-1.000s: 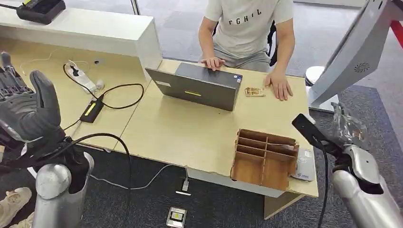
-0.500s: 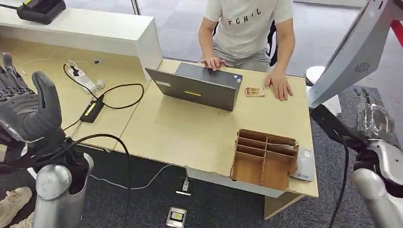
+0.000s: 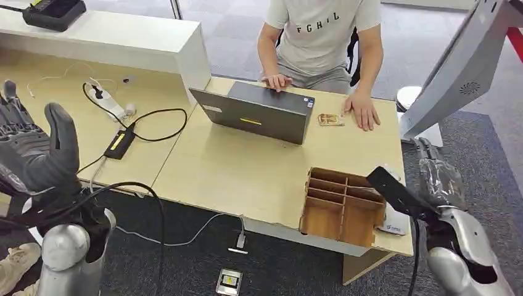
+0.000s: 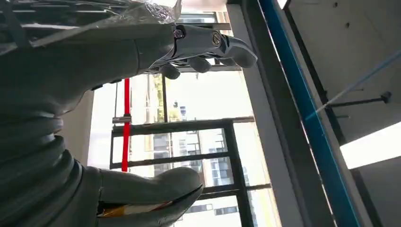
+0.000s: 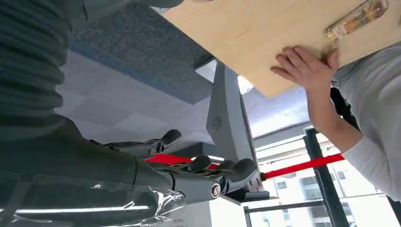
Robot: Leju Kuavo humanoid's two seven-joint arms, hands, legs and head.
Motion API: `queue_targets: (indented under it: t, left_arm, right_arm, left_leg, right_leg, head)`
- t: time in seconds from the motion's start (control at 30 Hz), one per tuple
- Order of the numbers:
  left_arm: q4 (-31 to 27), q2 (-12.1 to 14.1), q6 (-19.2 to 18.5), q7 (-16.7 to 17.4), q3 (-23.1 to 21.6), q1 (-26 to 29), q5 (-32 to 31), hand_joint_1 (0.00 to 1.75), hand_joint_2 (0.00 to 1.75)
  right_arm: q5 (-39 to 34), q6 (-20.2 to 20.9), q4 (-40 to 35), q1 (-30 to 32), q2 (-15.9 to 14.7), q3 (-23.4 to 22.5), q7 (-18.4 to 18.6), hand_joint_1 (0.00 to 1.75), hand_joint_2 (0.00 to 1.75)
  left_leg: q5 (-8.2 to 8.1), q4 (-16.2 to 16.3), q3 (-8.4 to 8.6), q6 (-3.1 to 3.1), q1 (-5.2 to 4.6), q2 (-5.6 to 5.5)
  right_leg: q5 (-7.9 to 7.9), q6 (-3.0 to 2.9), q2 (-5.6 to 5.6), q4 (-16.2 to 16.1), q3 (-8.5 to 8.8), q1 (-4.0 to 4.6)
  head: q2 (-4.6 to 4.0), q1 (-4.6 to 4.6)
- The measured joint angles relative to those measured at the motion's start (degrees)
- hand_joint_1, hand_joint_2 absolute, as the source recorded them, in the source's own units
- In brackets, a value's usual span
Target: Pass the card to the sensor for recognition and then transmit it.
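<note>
A small flat orange-brown item, perhaps the card, lies on the desk beside a person's hand; the right wrist view has it too. A white sensor box sits at the desk's right front corner, beside a wooden divided organizer. My right hand, wrapped in clear plastic, hovers just right of the sensor; its fingers and thumb are apart and hold nothing. My left hand is raised at the far left, spread and holding nothing.
A person sits behind the desk at a grey laptop. A power strip, a black adapter and cables lie on the left desk. A grey slanted stand rises at the right. A small device lies on the floor.
My right hand swung out to the right, then came back left and lower, ending next to the sensor and organizer. My left hand sank slightly.
</note>
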Motion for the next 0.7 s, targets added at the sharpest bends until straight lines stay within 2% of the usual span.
queue_targets:
  t: [0.4, 0.7]
  left_arm:
    - [-0.76, 0.0, 0.0, -0.52, 0.44, 0.72, 0.18, 0.0, 1.75]
    - [-0.83, 0.0, 0.0, -1.05, 0.44, 0.68, 0.66, 0.0, 1.75]
  right_arm:
    - [-0.85, 0.26, -0.15, 0.84, 0.61, 2.16, 0.09, 0.0, 1.75]
    - [-0.92, 0.15, 0.89, 0.72, 2.4, 3.69, -0.78, 0.0, 1.75]
  left_leg:
    - [0.0, 0.0, -0.01, 0.0, 0.0, 0.0]
    - [0.0, -0.01, -0.01, 0.0, 0.01, 0.0]
  right_leg:
    - [0.0, 0.0, 0.0, 0.0, -0.01, 0.0]
    - [0.0, 0.0, 0.0, 0.01, -0.01, 0.01]
  head:
    - [0.0, 0.0]
    - [0.0, -0.02]
